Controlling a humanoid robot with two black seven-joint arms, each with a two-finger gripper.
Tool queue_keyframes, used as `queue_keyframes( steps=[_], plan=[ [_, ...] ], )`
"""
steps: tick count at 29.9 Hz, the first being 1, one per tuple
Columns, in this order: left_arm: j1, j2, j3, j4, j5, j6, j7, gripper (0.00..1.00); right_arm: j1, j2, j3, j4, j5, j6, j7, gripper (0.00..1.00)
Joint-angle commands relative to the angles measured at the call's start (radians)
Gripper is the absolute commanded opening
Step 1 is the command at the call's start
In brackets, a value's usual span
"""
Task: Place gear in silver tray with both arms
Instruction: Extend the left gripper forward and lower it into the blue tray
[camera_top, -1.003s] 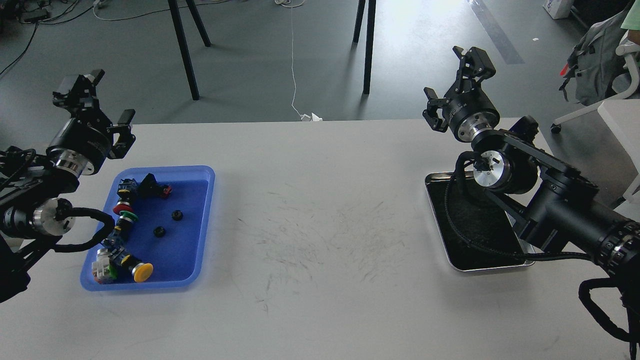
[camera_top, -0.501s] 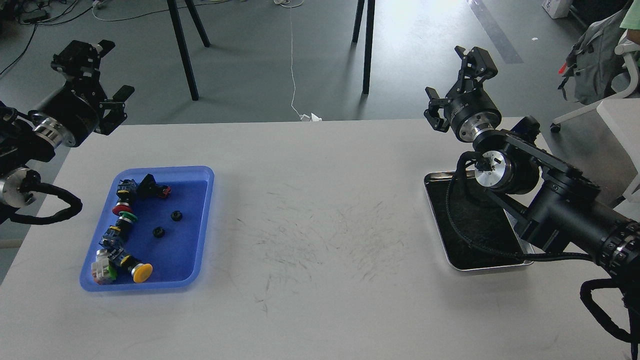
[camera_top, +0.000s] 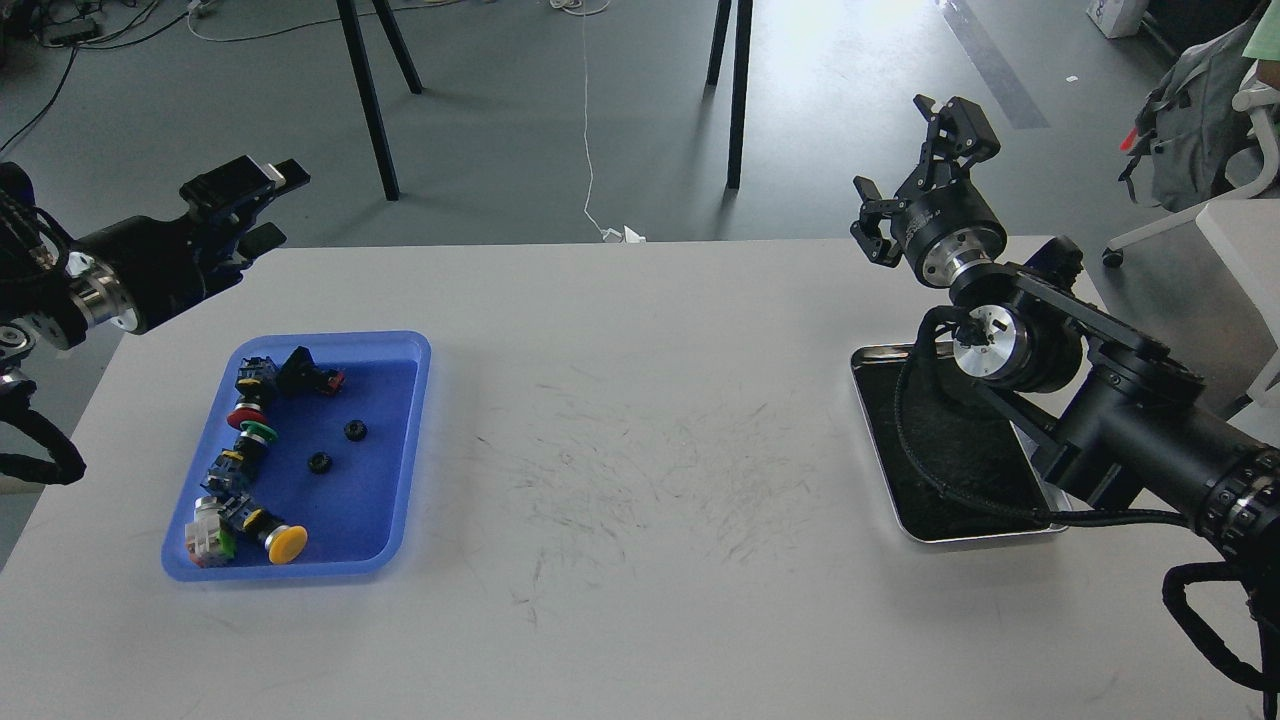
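Swinging my left gripper (camera_top: 262, 195) flat over the far-left table edge, fingers spread, empty. Gears (camera_top: 319, 462) sit untouched in the blue tray (camera_top: 405, 440); silver tray (camera_top: 975, 533) waits right, under my open-fingered right gripper (camera_top: 915, 165).

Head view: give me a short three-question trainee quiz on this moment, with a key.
1. True or false: the silver tray already holds a gear.
2. Which container holds the two small black gears? A) blue tray B) silver tray C) neither
3. Fill in: the right gripper has its jaws ____ and holds nothing.

Key: 1 false, its visible dark floor is bare, though the arm hides part. 2 A. 3 open.

The left gripper is raised beyond the blue tray's far end, its jaws open.
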Motion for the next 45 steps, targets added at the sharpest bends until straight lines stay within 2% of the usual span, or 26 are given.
queue_keyframes(
  steps=[1,5,20,26,32,38,41,45],
  plan=[
    [-0.057,0.014,0.089,-0.049,0.05,0.062,0.0,0.99,0.0,0.0,0.0,0.0,0.0,0.001,0.0,0.99],
    [-0.115,0.017,0.178,-0.058,0.127,0.081,0.0,0.98,0.0,0.0,0.0,0.0,0.0,0.001,0.0,0.99],
    [-0.139,-0.011,0.197,-0.015,0.084,0.13,0.0,0.98,0.0,0.0,0.014,0.001,0.0,0.001,0.0,0.99],
    [-0.143,-0.018,0.237,-0.018,0.096,0.098,0.0,0.99,0.0,0.0,0.014,0.003,0.0,-0.001,0.0,0.99],
    [-0.146,-0.035,0.301,-0.009,0.315,0.136,0.0,0.98,0.0,0.0,0.014,0.003,0.0,0.001,0.0,0.99],
    [-0.188,-0.058,0.372,-0.015,0.42,0.193,0.0,0.92,-0.003,0.002,0.014,0.001,0.0,0.001,0.0,0.99],
    [-0.197,-0.066,0.45,0.028,0.484,0.2,0.0,0.9,-0.003,0.002,0.014,0.0,-0.002,0.001,0.002,0.99],
    [-0.218,-0.08,0.429,0.085,0.422,0.204,0.0,0.88,-0.005,0.002,0.014,-0.002,-0.002,0.002,0.002,0.99]
  ],
)
